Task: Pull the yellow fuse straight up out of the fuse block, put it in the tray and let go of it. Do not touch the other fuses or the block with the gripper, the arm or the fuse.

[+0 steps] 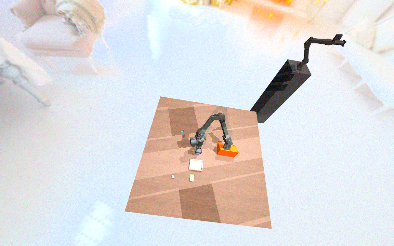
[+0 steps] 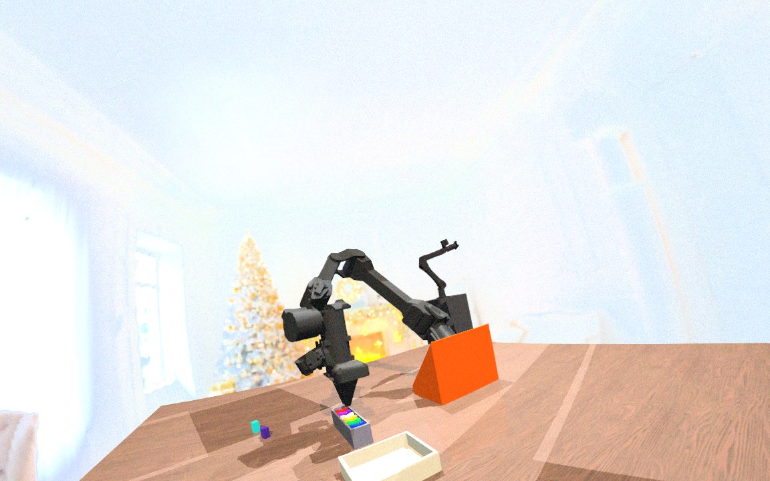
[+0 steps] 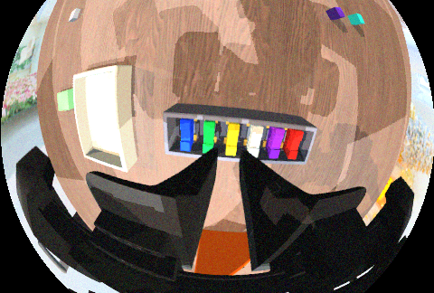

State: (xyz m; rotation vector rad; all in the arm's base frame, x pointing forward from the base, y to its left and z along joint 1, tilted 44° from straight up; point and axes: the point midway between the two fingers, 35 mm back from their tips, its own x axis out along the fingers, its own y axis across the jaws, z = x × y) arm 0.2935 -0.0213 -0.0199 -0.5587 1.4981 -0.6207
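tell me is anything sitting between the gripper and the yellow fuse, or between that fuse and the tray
Nothing visible does. The gripper hangs part open above the fuse block, its gap lined up with the yellow fuse. The green fuse and white fuse flank it closely. The tray lies beside the block's blue end, bare table between.
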